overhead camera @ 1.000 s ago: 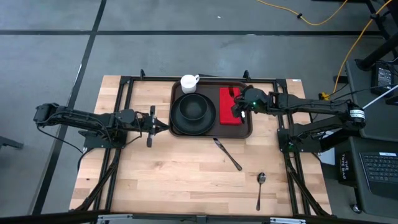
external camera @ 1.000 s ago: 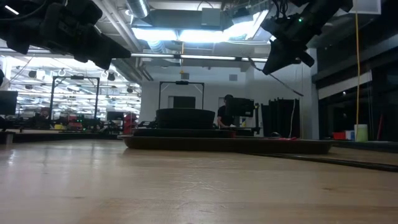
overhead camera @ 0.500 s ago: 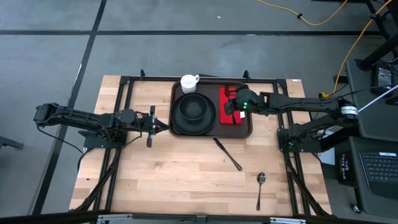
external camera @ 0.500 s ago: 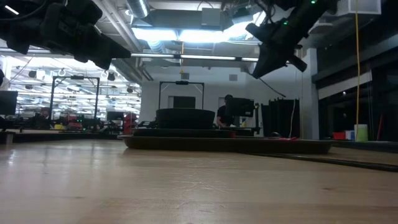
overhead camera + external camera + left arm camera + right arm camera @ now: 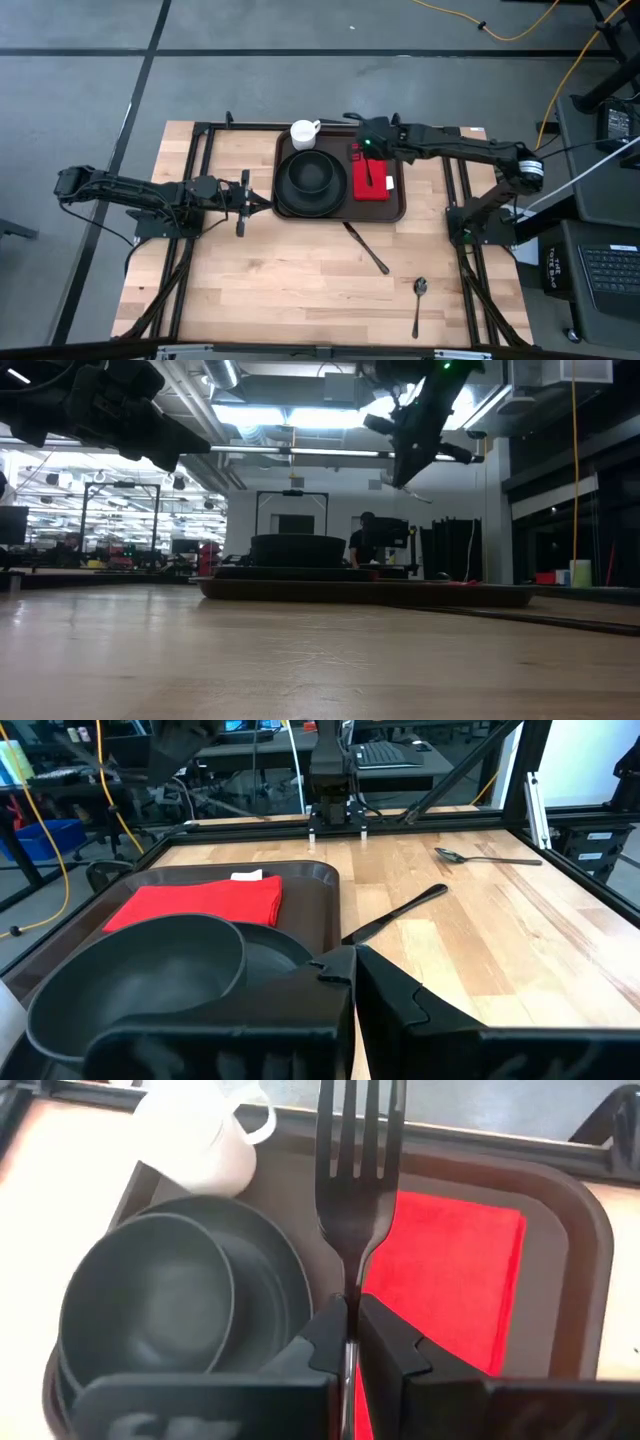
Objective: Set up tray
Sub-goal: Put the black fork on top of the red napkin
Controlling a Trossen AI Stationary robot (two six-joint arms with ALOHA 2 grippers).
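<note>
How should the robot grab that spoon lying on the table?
Grip the spoon at the middle of its thin handle, coming straight down from above. It lies flat on the table, alone, round bowl toward the tray, so fingers can close across the narrow handle.

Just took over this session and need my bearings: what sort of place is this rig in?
Probably a robotics lab or workshop: bare concrete floor, a yellow cable trailing across it, a laptop beside the wooden table, metal-framed workbenches behind.
</note>
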